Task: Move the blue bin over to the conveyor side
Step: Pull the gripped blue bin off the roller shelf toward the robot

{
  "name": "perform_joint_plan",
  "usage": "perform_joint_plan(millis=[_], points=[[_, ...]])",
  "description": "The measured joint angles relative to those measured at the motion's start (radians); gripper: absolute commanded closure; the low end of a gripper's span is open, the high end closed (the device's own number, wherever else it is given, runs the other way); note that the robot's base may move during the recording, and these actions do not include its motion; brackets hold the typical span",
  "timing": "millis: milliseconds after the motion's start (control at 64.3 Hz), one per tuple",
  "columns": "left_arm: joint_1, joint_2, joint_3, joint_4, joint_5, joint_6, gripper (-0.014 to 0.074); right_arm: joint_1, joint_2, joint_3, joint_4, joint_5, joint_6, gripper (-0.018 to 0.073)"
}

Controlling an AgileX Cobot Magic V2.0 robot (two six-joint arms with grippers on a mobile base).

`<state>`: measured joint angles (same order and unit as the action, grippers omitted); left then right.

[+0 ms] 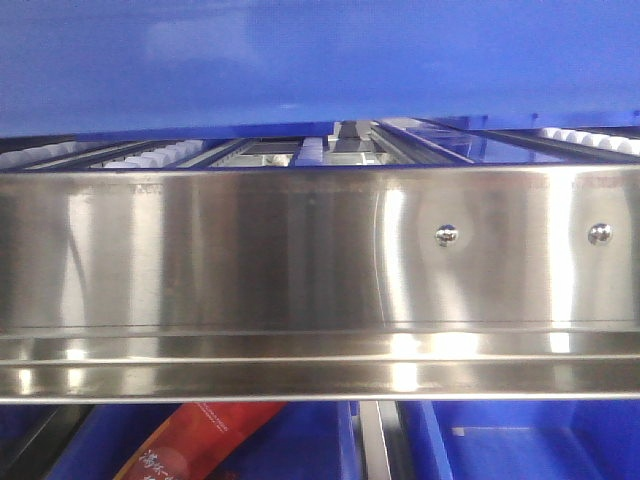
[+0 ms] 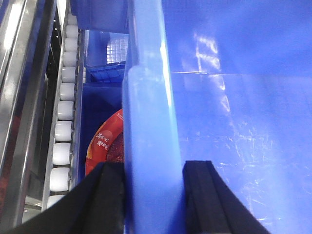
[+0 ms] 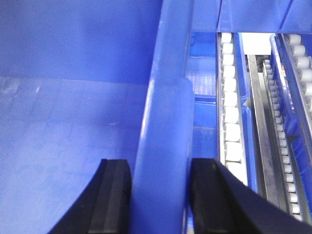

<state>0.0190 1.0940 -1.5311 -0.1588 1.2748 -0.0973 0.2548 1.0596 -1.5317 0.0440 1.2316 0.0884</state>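
The blue bin [image 1: 300, 60] fills the top of the front view, held above the rack. In the left wrist view its left rim [image 2: 148, 126] runs up the frame, and my left gripper [image 2: 154, 195] is shut on it, one black finger on each side. In the right wrist view its right rim [image 3: 163, 146] runs up the frame, and my right gripper [image 3: 160, 200] is shut on it the same way. The bin's smooth, bare inside floor [image 3: 63, 131] shows. The conveyor is out of view.
A stainless-steel rack [image 1: 300, 270] with white rollers [image 2: 63, 126] spans the front view just below the bin. White rollers [image 3: 231, 122] also run beside the right rim. Lower down sits another blue bin with a red printed packet [image 1: 200, 440]; the packet [image 2: 107, 141] shows left of the held rim.
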Motion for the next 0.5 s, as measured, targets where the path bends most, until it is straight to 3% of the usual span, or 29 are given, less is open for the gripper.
perform_joint_plan(millis=[498], points=[[0.0, 0.0, 0.0, 0.0, 0.0, 0.0, 0.0615, 0.0, 0.0, 0.0, 0.0, 0.0, 0.0, 0.0638]])
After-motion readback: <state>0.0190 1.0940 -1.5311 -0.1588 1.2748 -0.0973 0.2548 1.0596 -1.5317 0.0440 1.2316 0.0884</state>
